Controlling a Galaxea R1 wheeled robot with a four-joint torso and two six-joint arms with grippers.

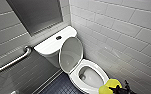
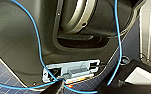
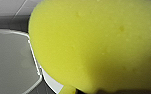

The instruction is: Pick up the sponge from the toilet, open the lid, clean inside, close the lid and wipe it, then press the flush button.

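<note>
Head view has my right end effector (image 1: 119, 89) clamped on the sponge (image 1: 110, 84), the toilet (image 1: 74, 78) just ahead; I'd dip inside, pressing lightly.

Dark robot housing (image 2: 18, 37), metal ring (image 2: 77, 18) recessed in it. Blue cable (image 2: 39, 42) loops across. Pale port panel (image 2: 71, 71) at 6 o'clock from ring. Blue tiled floor (image 2: 1, 72) at panel's 9 o'clock.

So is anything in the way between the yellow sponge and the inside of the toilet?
Nothing visible. The lid stands up by the tank, the bowl lies open, and the sponge sits in the right gripper beside the bowl's front rim.
</note>
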